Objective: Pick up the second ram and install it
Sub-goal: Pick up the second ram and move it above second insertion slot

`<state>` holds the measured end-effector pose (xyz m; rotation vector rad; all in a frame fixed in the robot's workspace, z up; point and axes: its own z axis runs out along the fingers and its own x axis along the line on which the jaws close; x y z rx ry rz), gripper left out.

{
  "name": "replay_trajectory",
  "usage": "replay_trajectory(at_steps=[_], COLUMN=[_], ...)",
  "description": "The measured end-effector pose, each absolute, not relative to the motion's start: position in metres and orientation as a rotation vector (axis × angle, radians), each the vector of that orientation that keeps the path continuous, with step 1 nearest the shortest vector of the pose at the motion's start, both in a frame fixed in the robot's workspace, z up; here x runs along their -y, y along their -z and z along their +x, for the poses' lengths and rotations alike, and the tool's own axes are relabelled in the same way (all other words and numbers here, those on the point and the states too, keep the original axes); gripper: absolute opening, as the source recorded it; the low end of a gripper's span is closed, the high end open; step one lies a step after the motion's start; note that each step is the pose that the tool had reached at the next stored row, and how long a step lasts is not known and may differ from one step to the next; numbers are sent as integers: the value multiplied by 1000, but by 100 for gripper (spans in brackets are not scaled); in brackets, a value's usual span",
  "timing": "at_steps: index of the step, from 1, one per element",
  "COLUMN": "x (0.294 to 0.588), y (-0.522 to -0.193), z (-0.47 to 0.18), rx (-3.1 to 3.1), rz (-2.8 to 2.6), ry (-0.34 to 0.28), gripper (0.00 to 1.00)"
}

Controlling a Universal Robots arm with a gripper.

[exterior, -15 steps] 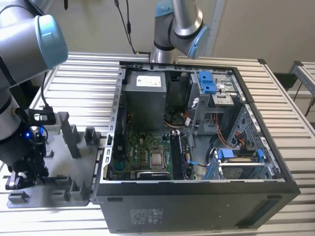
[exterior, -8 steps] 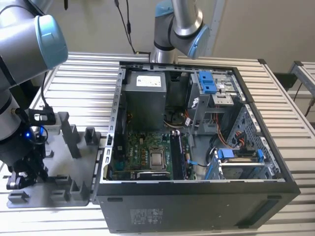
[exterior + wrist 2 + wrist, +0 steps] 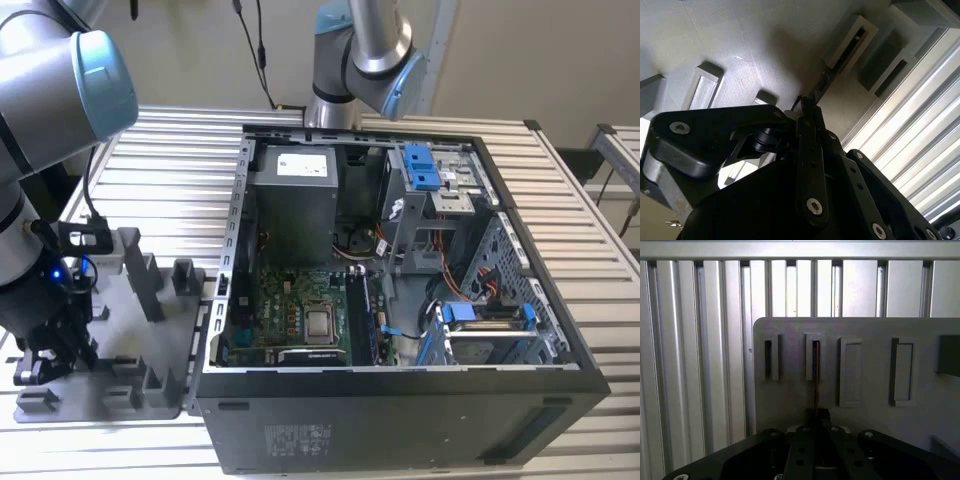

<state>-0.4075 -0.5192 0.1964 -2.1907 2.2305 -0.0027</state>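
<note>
The second ram (image 3: 816, 374) shows edge-on as a thin dark strip running from my fingertips into a slotted grey holder block (image 3: 815, 356). My gripper (image 3: 817, 413) has its fingers closed together on the strip's near end. In the second wrist view the gripper (image 3: 807, 107) pinches the same dark strip (image 3: 824, 80), which leads to a holder block (image 3: 849, 41). In the exterior view the gripper (image 3: 48, 352) hangs low over the grey holder plate (image 3: 125, 325) at the exterior view's left, beside the open computer case (image 3: 400, 400).
Several more grey slotted blocks (image 3: 850, 371) and upright posts (image 3: 140, 272) stand on the plate. The case holds a motherboard (image 3: 300, 315), a power supply (image 3: 292, 200) and blue drive brackets (image 3: 420, 165). A second arm's base (image 3: 360, 60) stands behind the case. The table (image 3: 700, 365) is ribbed metal.
</note>
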Motion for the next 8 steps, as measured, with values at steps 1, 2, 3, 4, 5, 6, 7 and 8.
replay_trajectory(at_steps=[1, 2, 3, 4, 5, 6, 7, 8], x=[519, 519, 519, 519, 519, 519, 519, 519], y=[-196, -196, -196, -196, -196, -196, -196, -196], z=[-408, -408, -408, -408, -408, -408, -408, -408], rx=[-2231, -2231, -2231, -2231, -2231, -2230, -2231, -2231], rz=[-2191, -2191, -2191, -2191, -2191, -2191, -2191, -2191], ry=[3, 3, 3, 3, 3, 3, 3, 3], gripper=[14, 14, 14, 14, 14, 14, 14, 14])
